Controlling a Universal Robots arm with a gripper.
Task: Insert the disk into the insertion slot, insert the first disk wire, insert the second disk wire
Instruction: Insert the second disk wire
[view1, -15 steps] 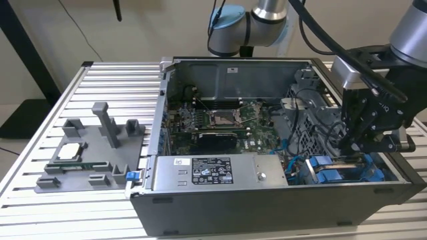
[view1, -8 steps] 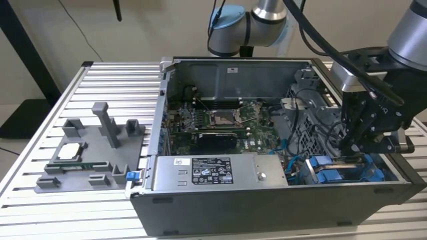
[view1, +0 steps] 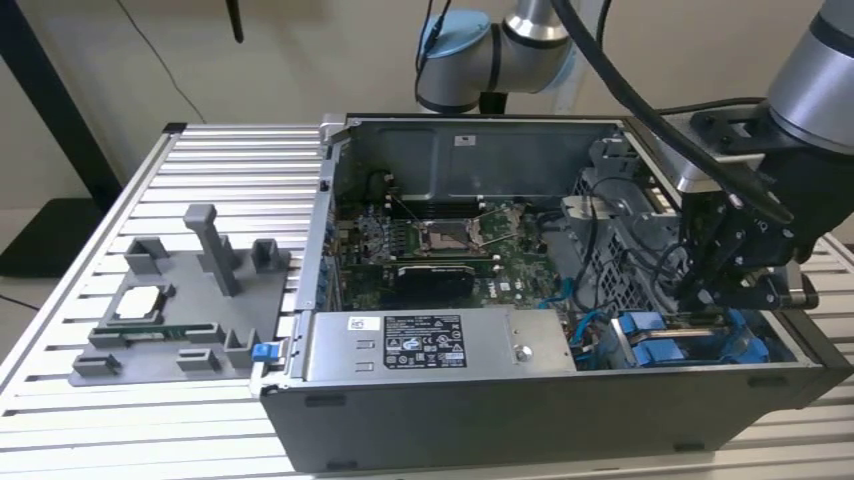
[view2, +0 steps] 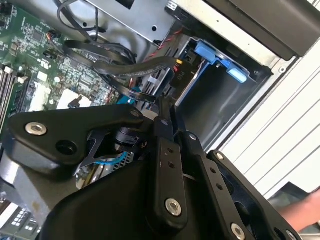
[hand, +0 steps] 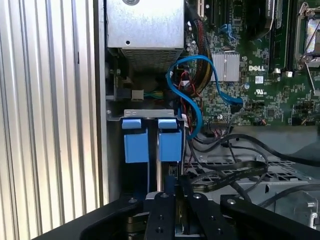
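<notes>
The disk shows as a bright blue carrier low in the dark grey drive cage, at the case's corner on the exterior view's right. Its two blue tabs stick out of the insertion slot, and the silver edge of the body shows between them. My gripper hangs right over that end, fingers together and shut beside the tabs. Whether anything is pinched between the tips is hidden. A black flat wire and a blue wire curl close to the fingers.
The open case holds the motherboard in its middle and the labelled power supply at the front. A grey parts fixture sits on the slatted table at the exterior view's left. A person's hand is beside the case.
</notes>
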